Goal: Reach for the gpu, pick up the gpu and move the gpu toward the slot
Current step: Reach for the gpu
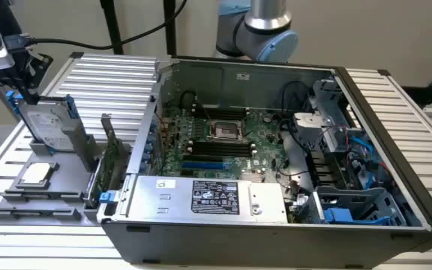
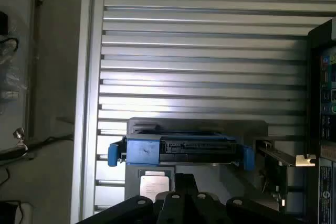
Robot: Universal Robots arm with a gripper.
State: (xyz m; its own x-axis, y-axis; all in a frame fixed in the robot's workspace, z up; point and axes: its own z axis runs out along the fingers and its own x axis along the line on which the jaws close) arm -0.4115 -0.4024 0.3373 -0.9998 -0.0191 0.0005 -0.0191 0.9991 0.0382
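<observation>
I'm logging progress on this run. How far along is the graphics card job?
Nothing looks done yet: the graphics card stands in its gray holder outside the computer case. Under way: the hand hovers above the hard drive, apart from the card. Left: reaching it, gripping it, carrying it to the case.

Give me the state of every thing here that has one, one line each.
gpu: standing on edge in the gray holder, not gripped.
hard drive: upright in the holder.
chip: lying flat on the holder.
computer case: open, side panel off.
gripper: above the hard drive, apart from the gpu.
</observation>
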